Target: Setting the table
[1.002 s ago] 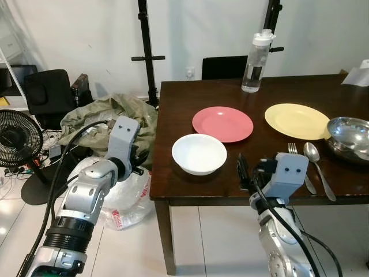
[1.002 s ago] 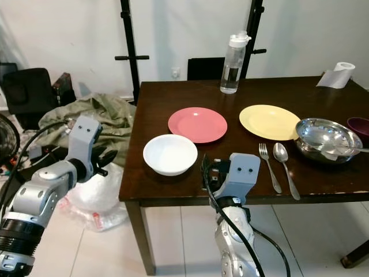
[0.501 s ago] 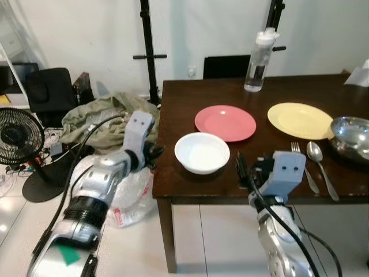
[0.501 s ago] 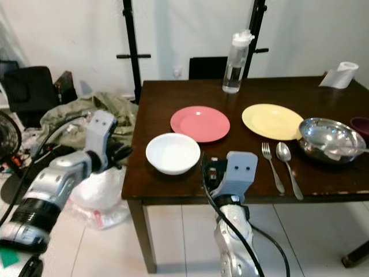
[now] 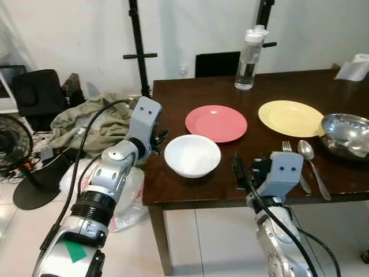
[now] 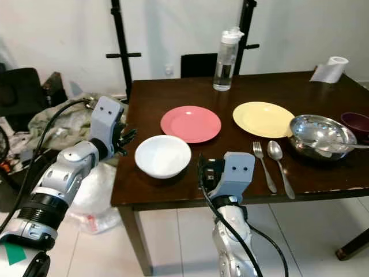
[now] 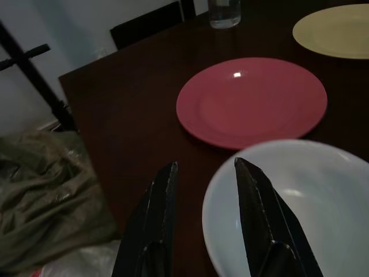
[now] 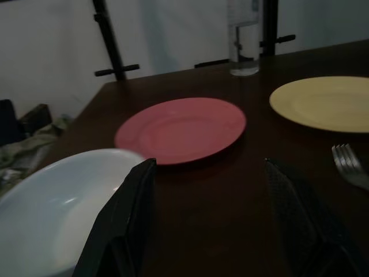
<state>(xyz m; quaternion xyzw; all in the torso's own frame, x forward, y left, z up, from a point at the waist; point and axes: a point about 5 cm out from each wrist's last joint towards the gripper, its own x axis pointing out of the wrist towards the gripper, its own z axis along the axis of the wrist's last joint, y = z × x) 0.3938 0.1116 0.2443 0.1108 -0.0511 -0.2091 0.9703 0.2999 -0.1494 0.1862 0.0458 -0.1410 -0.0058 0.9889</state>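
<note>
The left hand [image 5: 159,137] is raised at the left edge of the dark bench [image 5: 190,184], just beside the white bowl [image 5: 192,154], with its two fingers [image 7: 158,210] apart and pointed at the bowl's near-left rim; that placing reads as a line-up for a pinch on the rim, with the bowl not yet gripped. The bowl itself is plain, round, glossy and empty, and sits upright near the front-left corner, which is probably why the left arm is the one reaching for it. Just beyond it lies the pink plate [image 5: 216,123], flat and bare, a likely seat for the bowl. The right hand [image 5: 241,173] hovers over the near edge to the right of the bowl, its fingers [image 8: 130,208] spread wide and holding nothing, as if waiting its turn. Farther right, a yellow plate [image 5: 290,118] lies flat with a fork [image 5: 292,158] and spoon [image 5: 311,164] side by side in front of it, and a steel bowl [image 5: 346,131] at the far right.
</note>
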